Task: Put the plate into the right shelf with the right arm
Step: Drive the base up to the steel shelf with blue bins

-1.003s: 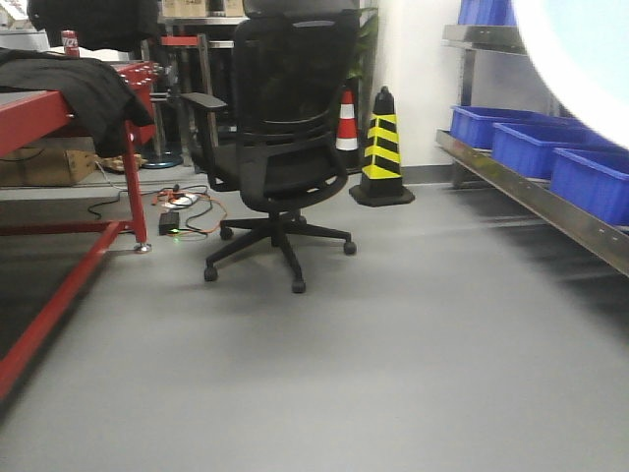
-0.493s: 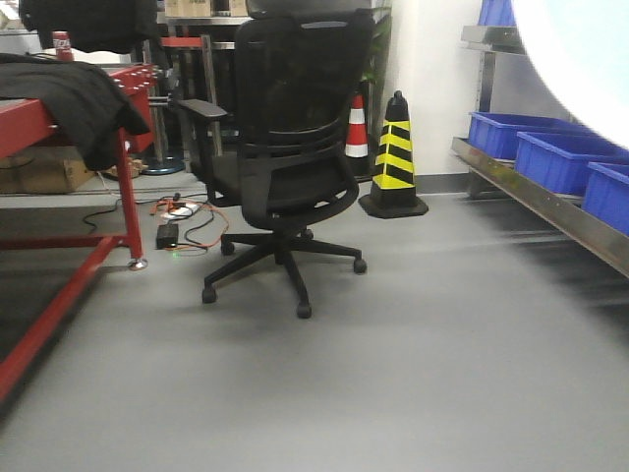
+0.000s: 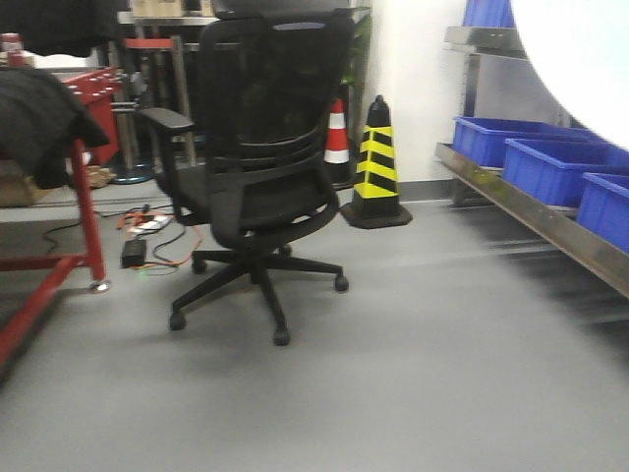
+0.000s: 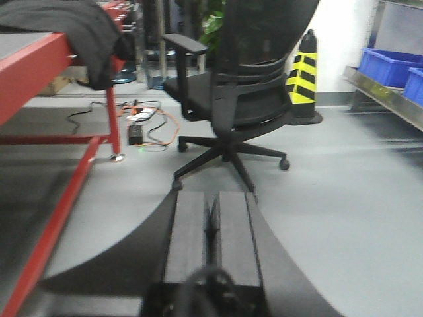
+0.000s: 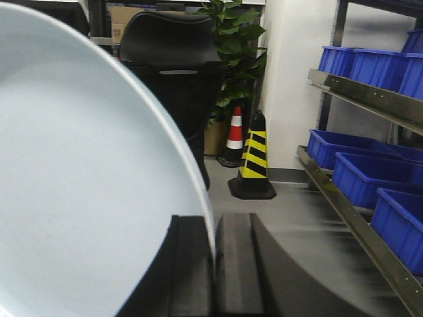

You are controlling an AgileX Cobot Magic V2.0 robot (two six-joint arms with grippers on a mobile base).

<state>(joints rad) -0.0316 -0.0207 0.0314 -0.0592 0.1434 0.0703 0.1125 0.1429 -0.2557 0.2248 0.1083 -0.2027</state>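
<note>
1. The right claw (image 5: pixel 213 224) is clamped on the rim of a round, glossy white plate (image 5: pixel 86 172). One black finger sits on each side of the plate's edge.
2. The plate is held up on edge in the air, apart from the shelf. In the right wrist view it fills the left half and hides part of a black mesh office chair (image 3: pixel 260 147). In the front view it shows as a blurred white shape at the top right (image 3: pixel 580 49), to the right of the chair and above it.
3. The right shelf (image 3: pixel 531 211), a shiny stainless-steel rack, stands well to the right of the chair. Blue plastic bins (image 3: pixel 550 162) sit in a row on its lower beam.
4. The left claw (image 4: pixel 210 198) hangs low over the grey floor (image 3: pixel 413 374) in front of the chair. Its two black fingers are pressed together, with only a thin seam between them.
5. A yellow-and-black striped cone (image 3: pixel 375 167) stands just right of the chair, and a red-and-white cone (image 3: pixel 337 133) stands behind it. A leafy green plant (image 5: pixel 234 39) rises behind the chair.
6. Left of the chair is a red-framed bench (image 3: pixel 79 167) with a dark cloth (image 3: pixel 39 118) draped over it. A red can (image 3: pixel 11 44) stands on it, its lettering too blurred to read.
</note>
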